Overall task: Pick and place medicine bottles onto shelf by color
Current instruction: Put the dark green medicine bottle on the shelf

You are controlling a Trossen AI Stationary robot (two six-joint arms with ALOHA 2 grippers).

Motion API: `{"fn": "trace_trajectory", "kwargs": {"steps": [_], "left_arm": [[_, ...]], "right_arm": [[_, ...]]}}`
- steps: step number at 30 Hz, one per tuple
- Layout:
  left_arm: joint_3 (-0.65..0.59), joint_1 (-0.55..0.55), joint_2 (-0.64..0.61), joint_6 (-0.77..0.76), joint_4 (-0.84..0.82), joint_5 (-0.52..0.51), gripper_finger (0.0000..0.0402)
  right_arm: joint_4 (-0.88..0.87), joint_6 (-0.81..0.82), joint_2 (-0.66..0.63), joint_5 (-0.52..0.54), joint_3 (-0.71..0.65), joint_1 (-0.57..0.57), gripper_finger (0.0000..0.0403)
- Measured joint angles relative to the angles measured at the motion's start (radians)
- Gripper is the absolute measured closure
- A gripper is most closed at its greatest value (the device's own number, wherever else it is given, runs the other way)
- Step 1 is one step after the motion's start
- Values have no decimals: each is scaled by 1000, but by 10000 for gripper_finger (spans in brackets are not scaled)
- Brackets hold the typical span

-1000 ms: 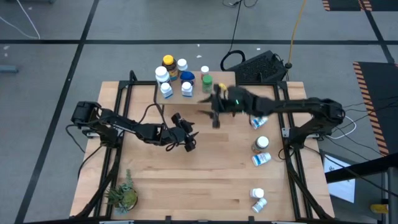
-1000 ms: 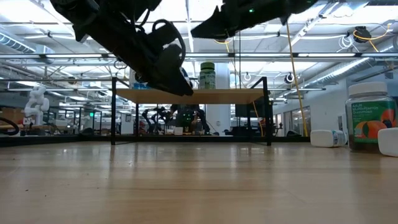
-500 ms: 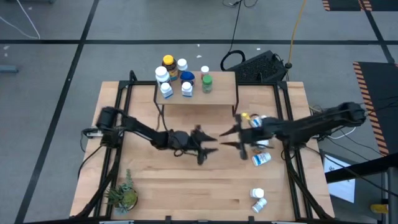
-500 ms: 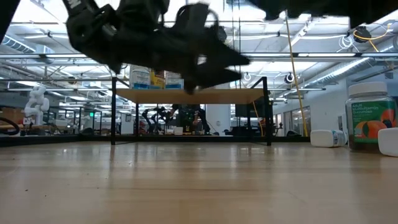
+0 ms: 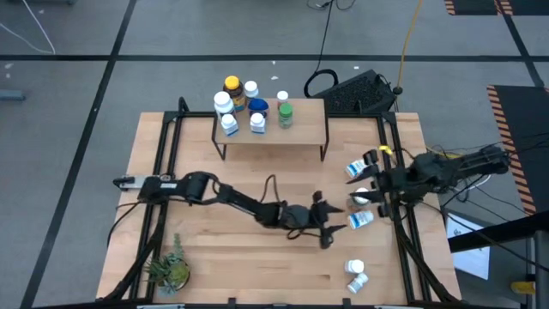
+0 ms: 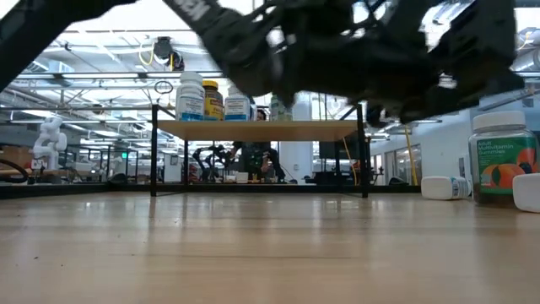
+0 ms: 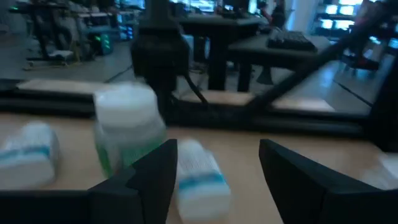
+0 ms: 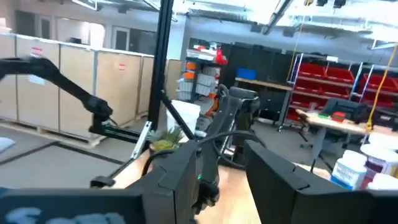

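Near the wooden surface's (image 5: 257,257) right side, the left pincer (image 5: 330,230) is held released beside a lying white blue-labelled medicine bottle (image 5: 361,220). The right pincer (image 5: 367,176), released, hovers nearby. Farther back, eight bottles are carried on the small light-wood shelf (image 5: 304,127).

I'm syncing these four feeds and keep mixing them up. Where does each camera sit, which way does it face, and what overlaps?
High view: above, facing straight down on the table, both arms, the shelf.
Low view: at tabletop height, facing across to the shelf; arms cross overhead.
Left wrist view: on the left arm, past its open left claw toward a lying white bottle.
Right wrist view: on the right arm, past the open right claw toward the left arm.
Shared: high and low views both show the shelved bottles.
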Motion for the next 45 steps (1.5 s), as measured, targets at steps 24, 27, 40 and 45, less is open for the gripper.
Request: {"fn": "trace_trajectory", "kwargs": {"steps": [24,27,40,45], "left_arm": [[429,171,168,176,-355,289,53],[429,174,181,191,-353,289,52],[428,179,204,83,-299,288,52],[429,180,219,55,-256,291,52]], "right_arm": [[-50,55,-108,-1,0,62,275],[-46,57,-90,-1,0,62,275],[-13,50,-50,0,0,62,275],[-4,50,-50,0,0,62,275]]}}
